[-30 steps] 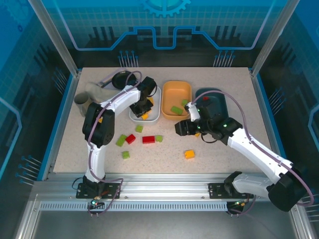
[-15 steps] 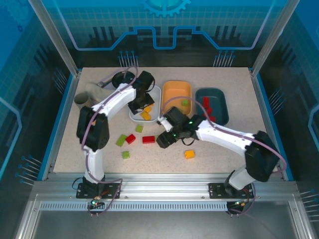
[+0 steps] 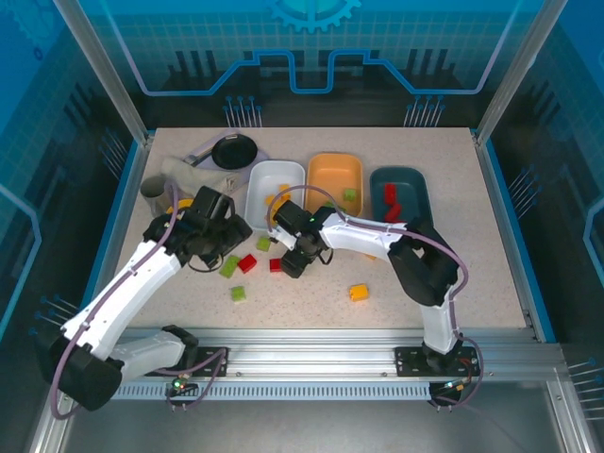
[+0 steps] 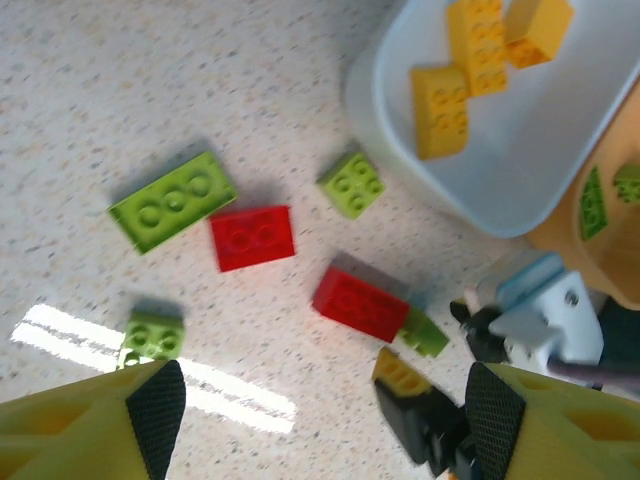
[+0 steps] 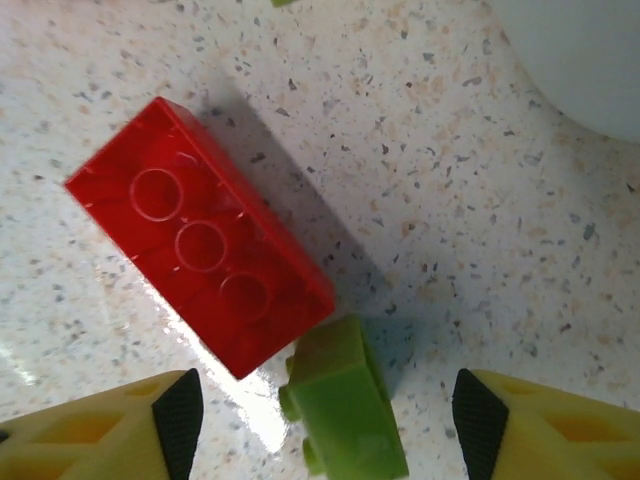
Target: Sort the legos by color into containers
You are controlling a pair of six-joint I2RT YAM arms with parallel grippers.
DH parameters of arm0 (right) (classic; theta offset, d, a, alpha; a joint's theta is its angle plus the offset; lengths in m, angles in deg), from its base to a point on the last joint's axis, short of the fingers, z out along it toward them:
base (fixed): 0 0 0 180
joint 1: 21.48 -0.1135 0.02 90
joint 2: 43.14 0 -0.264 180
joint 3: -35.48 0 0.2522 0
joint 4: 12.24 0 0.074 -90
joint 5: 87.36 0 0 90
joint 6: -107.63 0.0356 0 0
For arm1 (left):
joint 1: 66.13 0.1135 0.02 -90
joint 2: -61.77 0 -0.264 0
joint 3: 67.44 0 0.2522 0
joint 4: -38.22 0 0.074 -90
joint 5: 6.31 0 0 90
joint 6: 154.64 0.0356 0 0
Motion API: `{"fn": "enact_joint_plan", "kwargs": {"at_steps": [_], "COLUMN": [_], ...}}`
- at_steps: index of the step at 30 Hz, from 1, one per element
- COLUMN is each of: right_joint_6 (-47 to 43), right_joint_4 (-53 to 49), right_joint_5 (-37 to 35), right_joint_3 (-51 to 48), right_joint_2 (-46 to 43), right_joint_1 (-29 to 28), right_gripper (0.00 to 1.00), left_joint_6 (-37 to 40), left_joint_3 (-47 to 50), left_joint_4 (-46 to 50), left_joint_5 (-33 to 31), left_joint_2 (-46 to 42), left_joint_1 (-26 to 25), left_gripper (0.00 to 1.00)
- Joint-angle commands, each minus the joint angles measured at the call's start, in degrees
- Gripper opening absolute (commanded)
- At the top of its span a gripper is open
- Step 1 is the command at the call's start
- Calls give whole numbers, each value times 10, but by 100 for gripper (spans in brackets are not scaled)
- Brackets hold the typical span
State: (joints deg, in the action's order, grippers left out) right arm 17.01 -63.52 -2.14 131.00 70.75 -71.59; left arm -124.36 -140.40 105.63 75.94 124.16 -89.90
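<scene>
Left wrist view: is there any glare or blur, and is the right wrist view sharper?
Left wrist: a white glare streak on the table, all slightly soft. Right wrist: sharper; the red brick casts a dark shadow up-right.

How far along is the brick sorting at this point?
Partly done: yellow bricks sit in the white tray, a green brick in the orange tray, red bricks in the teal tray. Nothing is gripped; the right gripper hangs open over a loose green brick beside a red brick, and the left gripper is open too. Several bricks lie loose on the table, including an orange-yellow brick.
</scene>
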Motion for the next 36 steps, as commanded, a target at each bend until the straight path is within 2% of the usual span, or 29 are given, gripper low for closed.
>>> {"fn": "enact_joint_plan", "kwargs": {"at_steps": [1, 4, 10, 14, 18, 22, 25, 29, 36], "right_joint_6": [-14, -11, 4, 16, 49, 101, 129, 164, 212], "right_joint_4": [-39, -38, -34, -33, -40, -36, -27, -37, -94], "right_joint_5": [-15, -10, -7, -15, -33, -36, -26, 2, 30], "right_joint_3": [16, 11, 6, 7, 6, 2, 20, 103, 305], "right_joint_2": [16, 13, 16, -4, -59, -121, -120, -42, 135], "right_joint_1": [-3, -2, -2, -3, 11, 65, 119, 190, 252], "right_gripper": [64, 58, 35, 25, 22, 22, 22, 22, 25], "left_joint_6": [-27, -30, -34, -28, -10, 1, 7, 16, 42], "left_joint_3": [26, 35, 41, 42, 44, 41, 35, 24, 15], "left_joint_4": [22, 25, 23, 9, -30, -72, -97, -114, -126], "left_joint_5": [8, 10, 11, 19, 42, 53, 57, 62, 77], "left_joint_2": [-45, -64, -71, -64, -52, -37, -19, 9, 38], "left_joint_1": [5, 5, 5, 5, -1, -19, -35, -51, -64], "left_gripper": [78, 78, 77, 77, 77, 77, 77, 77, 77]}}
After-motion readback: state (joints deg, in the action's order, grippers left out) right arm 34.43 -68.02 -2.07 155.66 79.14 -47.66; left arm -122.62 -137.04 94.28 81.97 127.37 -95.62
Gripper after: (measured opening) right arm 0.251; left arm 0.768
